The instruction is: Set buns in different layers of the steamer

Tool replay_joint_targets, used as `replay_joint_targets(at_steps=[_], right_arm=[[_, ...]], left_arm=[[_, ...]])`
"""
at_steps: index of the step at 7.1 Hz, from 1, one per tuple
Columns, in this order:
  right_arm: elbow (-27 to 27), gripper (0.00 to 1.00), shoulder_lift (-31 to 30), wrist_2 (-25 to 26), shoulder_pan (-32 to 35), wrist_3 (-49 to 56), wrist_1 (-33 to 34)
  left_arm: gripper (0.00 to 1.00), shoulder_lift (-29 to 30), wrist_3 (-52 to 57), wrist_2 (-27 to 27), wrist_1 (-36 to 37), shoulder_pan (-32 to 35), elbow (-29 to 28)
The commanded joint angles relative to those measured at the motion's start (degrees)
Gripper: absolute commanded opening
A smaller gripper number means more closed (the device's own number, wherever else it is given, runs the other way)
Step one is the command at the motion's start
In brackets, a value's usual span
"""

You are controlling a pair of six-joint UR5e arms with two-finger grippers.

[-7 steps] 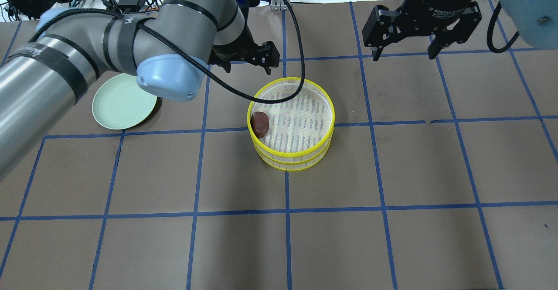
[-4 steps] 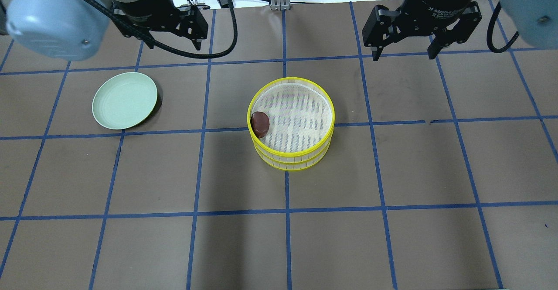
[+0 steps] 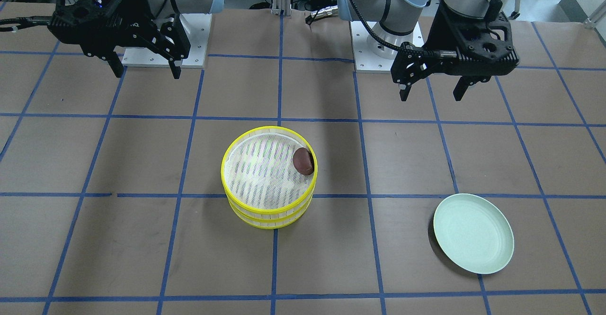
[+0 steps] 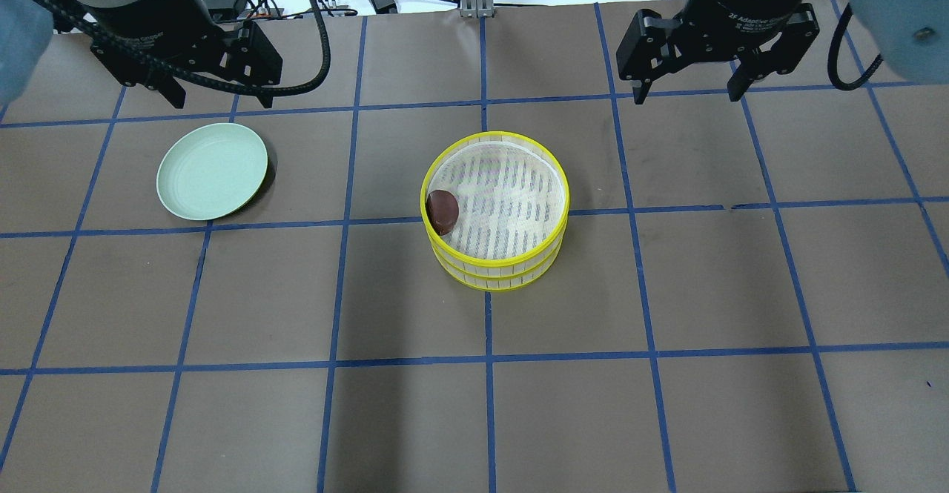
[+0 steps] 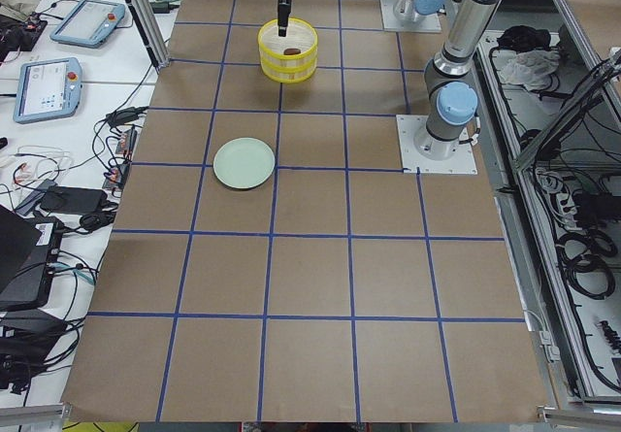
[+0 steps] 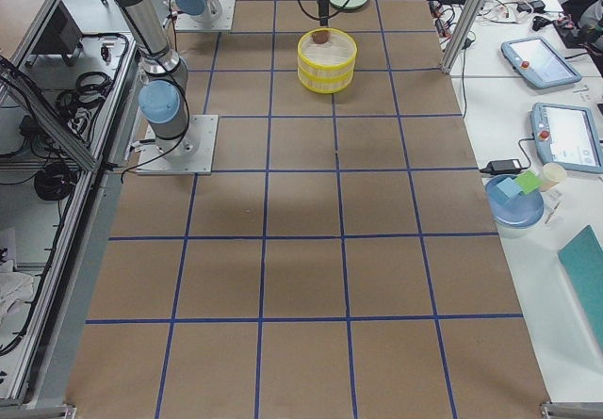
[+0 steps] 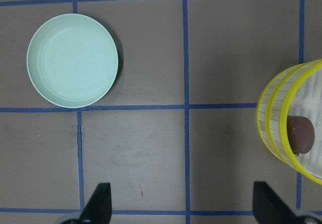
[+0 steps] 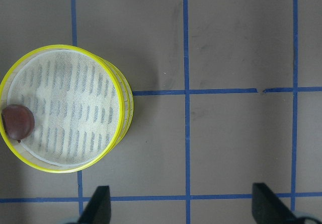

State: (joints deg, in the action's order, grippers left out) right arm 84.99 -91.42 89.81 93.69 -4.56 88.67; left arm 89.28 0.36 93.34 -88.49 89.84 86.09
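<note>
**Fig.** Brown bun [image 3: 303, 161] in the upper steamer layer [image 3: 270, 128], which is stacked on the lower steamer layer [image 3: 267, 224]; both grippers empty.

Front-facing view: the bun rests against the upper layer's inner rim. The left gripper [image 3: 431, 92] and right gripper [image 3: 147, 71] hang raised and wide open, holding nothing, each well apart from the bun. Overhead view: the bun lies on the layer's left side, the side facing the pale green plate [image 4: 212, 171]. Its long axis follows the rim, roughly toward and away from the robot. Side views: too small to judge the jaws. Left wrist view: the bun is at the right edge, the plate upper left, and the spread fingertips [image 7: 98, 204] are over bare table [image 7: 151, 148]. Right wrist view: the bun is at the far left edge, well apart from the fingertips.
</note>
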Motion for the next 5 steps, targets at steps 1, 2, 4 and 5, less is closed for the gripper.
replay_joint_targets(at_steps=[1,2,4,5], right_arm=[[0.0,1.0,0.0,0.0,0.0,0.1,0.0],[0.0,1.0,-0.1,0.0,0.0,0.1,-0.1],[0.0,1.0,0.0,0.1,0.0,0.2,-0.2],[0.0,1.0,0.0,0.1,0.0,0.2,-0.2]], left_arm=[[1.0,-1.7,-0.3,-0.3,2.3,0.0,0.8],[1.0,-2.4,-0.3,-0.5,1.9,-0.2,0.8],[1.0,-2.8,-0.5,-0.9,1.0,-0.2,0.8],[1.0,-2.8,-0.5,-2.8,1.0,-0.2,0.8]])
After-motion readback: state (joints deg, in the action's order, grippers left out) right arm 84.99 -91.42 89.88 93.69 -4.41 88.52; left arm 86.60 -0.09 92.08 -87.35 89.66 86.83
